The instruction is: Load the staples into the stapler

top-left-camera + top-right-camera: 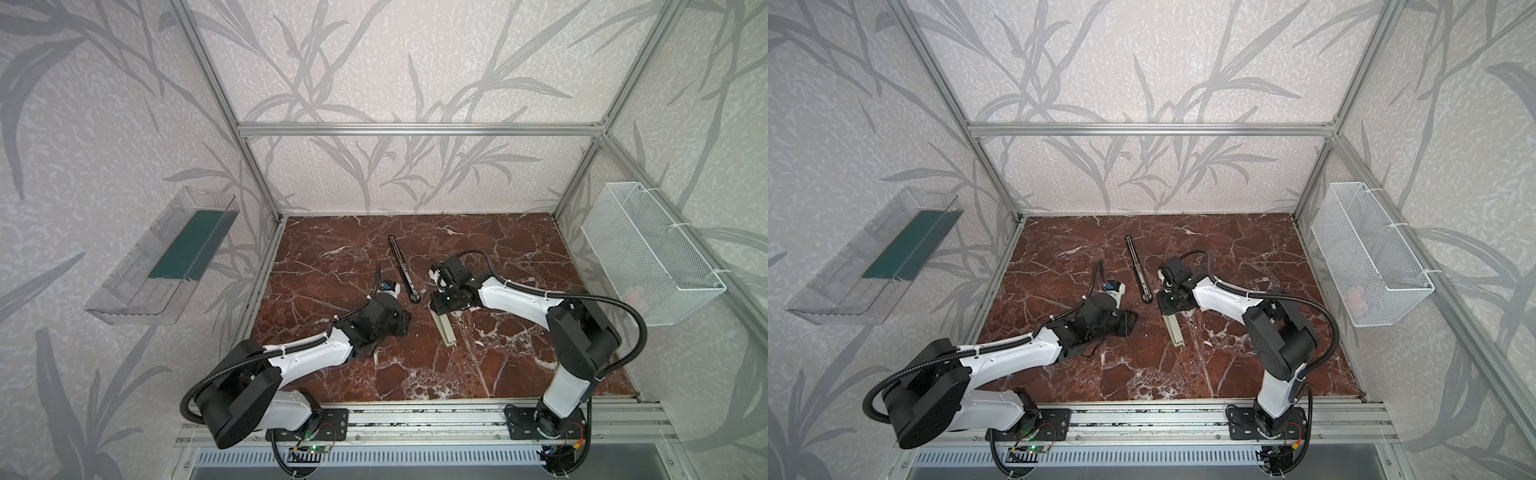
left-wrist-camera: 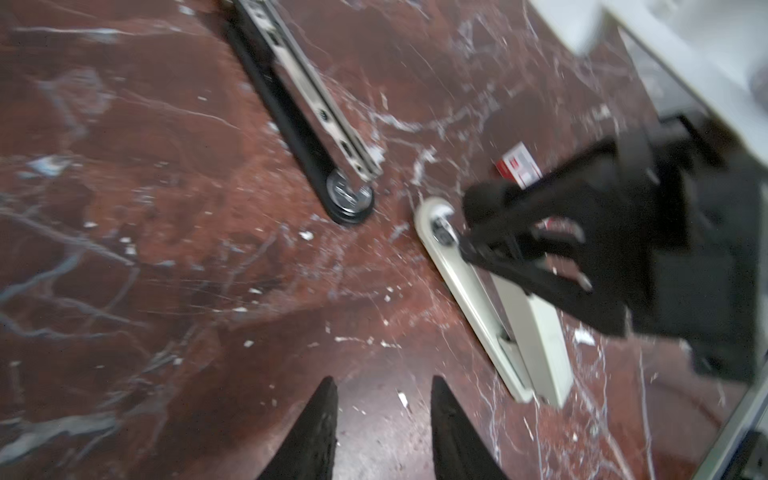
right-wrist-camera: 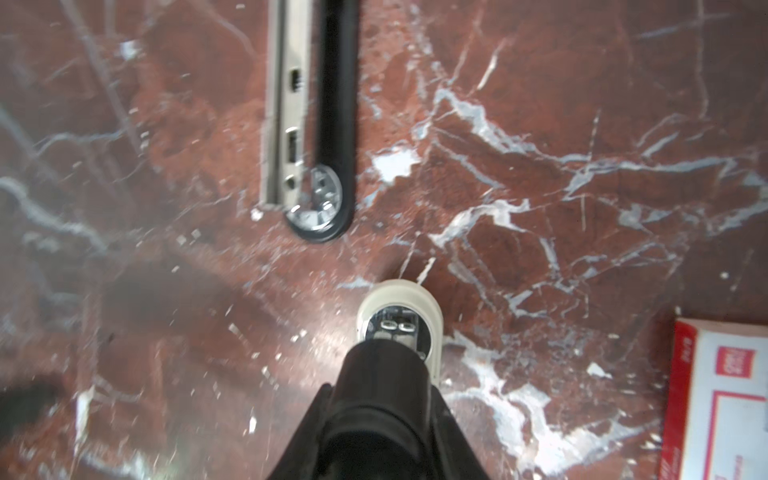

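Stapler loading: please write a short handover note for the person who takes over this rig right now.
Left gripper: open, empty, above bare table.
Right gripper: down at the front end of the cream stapler; grip unclear.
Black stapler: lies apart, its metal rail exposed.
Staple box: on the table beside the right gripper.
Done: no staple strip visible in either stapler.
To do: fetch a strip, load it, close the stapler.
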### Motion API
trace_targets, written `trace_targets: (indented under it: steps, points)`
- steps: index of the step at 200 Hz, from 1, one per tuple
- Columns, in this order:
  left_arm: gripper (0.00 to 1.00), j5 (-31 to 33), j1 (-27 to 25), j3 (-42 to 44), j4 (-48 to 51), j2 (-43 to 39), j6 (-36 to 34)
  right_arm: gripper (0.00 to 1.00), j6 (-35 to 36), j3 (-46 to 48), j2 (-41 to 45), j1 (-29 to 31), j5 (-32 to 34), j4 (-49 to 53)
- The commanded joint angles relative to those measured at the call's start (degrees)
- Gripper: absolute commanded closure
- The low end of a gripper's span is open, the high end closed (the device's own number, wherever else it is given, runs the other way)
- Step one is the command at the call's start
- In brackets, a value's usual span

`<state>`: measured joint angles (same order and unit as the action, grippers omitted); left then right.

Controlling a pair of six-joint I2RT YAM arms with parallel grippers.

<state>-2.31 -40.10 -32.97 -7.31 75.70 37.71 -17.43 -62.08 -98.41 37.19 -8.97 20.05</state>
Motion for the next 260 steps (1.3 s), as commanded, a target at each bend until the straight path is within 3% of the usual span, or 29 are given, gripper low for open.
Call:
trace_targets:
  steps: [1,36,82,146,170,194,235,260]
  points:
    - [0.58,-5.4,3.0,0.7,0.9,-2.9,5.0,0.85,6.1,3.7,8.0,0.3,-6.5,-9.0]
    - [0.52,-14.5,7.9,1.8,-4.5,-6.5,8.2,0.87,10.4,7.4,14.1,0.3,-10.4,-15.5]
    - [0.50,-23.3,8.2,-0.1,-8.7,-5.3,9.2,0.89,12.9,6.8,15.4,0.8,-13.3,-16.1]
    - [0.49,-27.5,8.2,-2.3,-14.1,0.3,11.5,0.92,16.1,6.5,16.4,4.1,-11.8,-15.2]
    - [0.56,-27.8,8.2,-3.1,-12.8,1.6,10.8,0.93,16.5,7.1,17.3,4.7,-11.2,-16.2]
    - [0.77,-29.7,8.2,-3.2,-14.7,3.2,12.0,0.94,17.1,7.1,18.1,5.2,-10.2,-16.6]
    - [0.82,-29.5,8.6,-2.6,-17.4,4.0,13.5,0.95,17.4,8.1,19.5,5.1,-11.3,-18.0]
    - [0.73,-29.7,9.7,-2.9,-17.5,3.7,14.0,0.96,17.5,8.6,19.7,5.3,-12.5,-18.6]
